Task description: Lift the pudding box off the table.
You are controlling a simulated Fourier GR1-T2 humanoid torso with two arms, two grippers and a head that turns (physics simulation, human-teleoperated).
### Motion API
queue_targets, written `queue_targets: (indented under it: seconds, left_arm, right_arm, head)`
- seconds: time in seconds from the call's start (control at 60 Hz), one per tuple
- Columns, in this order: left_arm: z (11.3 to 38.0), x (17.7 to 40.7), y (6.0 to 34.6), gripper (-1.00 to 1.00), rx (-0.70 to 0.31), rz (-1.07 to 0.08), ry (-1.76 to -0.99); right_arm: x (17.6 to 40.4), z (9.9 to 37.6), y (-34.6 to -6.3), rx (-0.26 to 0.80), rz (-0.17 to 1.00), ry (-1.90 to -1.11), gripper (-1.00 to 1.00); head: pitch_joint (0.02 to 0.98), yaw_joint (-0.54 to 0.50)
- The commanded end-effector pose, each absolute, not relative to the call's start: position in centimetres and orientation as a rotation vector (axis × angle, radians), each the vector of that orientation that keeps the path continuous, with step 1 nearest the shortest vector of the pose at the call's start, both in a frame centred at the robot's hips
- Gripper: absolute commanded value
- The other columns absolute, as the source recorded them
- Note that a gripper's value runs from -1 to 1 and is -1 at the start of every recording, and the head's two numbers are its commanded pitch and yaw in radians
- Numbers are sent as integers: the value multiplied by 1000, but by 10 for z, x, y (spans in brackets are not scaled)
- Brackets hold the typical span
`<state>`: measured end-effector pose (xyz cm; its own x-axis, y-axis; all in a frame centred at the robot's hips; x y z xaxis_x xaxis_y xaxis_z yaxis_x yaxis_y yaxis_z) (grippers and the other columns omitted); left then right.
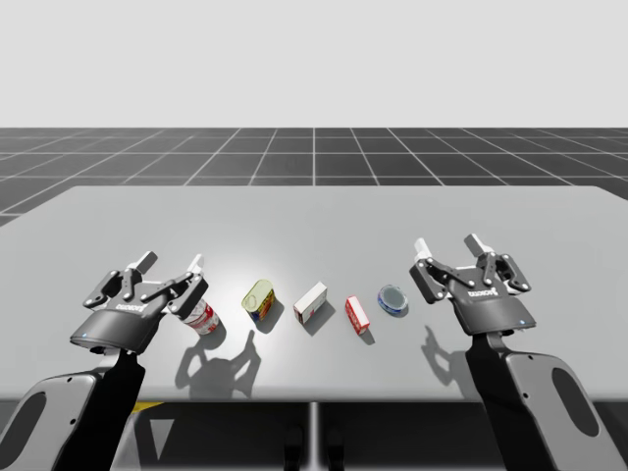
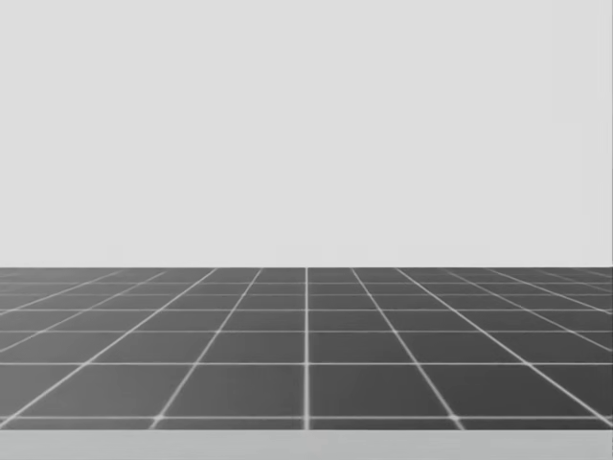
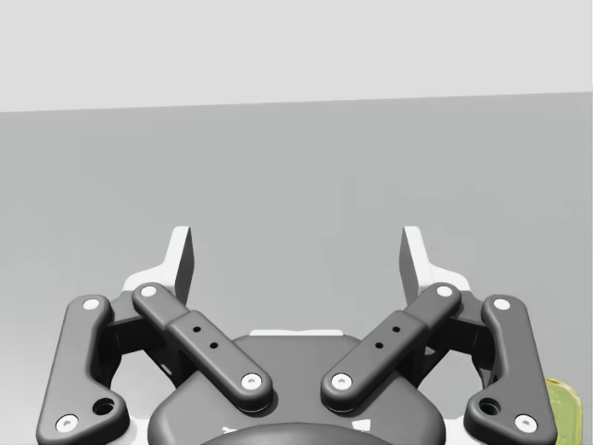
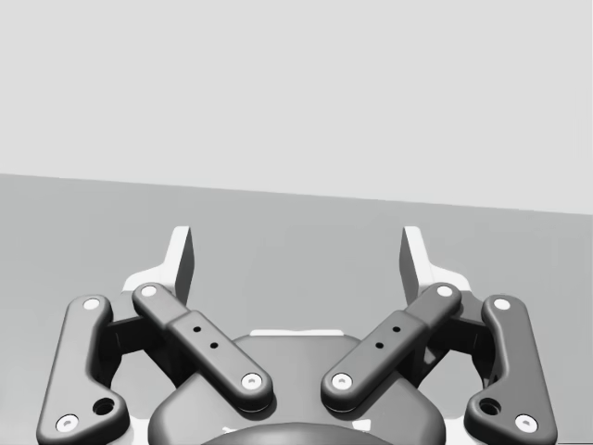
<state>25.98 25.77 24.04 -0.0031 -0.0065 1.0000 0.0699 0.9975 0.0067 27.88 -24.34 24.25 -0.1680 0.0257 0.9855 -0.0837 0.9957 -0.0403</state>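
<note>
**A:** Nearest first: how are the claws?

**B:** My left gripper (image 1: 171, 262) and right gripper (image 1: 448, 243) both hover over the table (image 1: 314, 221) with fingers spread wide and nothing between them.

**A:** And the row?

**B:** From my left: a red-and-white can (image 1: 205, 319) just under the left gripper, a yellow-green can (image 1: 259, 299), a white box (image 1: 310, 301), a red box (image 1: 357, 313), and a blue round tin (image 1: 393, 298) near the right gripper. I take the white box to be the pudding box, since it is the bigger of the two, but I can't be sure. It lies mid-row, apart from both grippers.

**A:** Risks?

**B:** Grabbing the wrong box. The red box sits close by, so wide fingers could shove it. The left arm could topple the can below it when it swings out. Further off, my head looks at the floor grid (image 2: 306, 355), so it cannot guide the reach.
</note>
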Motion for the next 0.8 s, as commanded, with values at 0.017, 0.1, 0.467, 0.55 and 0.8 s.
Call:
queue_targets:
  seconds: [0.017,0.1,0.467,0.55,0.8]
  left_arm:
    - [240,260,258,-1000,-49,-60,-1573]
    - [240,260,258,-1000,-49,-60,-1573]
    - [240,260,259,-1000,-40,-64,-1577]
    - [240,260,259,-1000,-40,-64,-1577]
    - [240,260,259,-1000,-35,-73,-1575]
  right_arm:
    - [277,242,-243,64,58,-1721,-1000]
    - [278,243,-243,104,71,-1717,-1000]
    - [280,243,-243,86,81,-1701,-1000]
    - [280,244,-243,81,82,-1701,-1000]
    - [280,243,-242,67,102,-1692,-1000]
  head:
    - [61,-1]
    - [73,-2]
    - [399,-17]
    - [486,-13]
    - [736,-6]
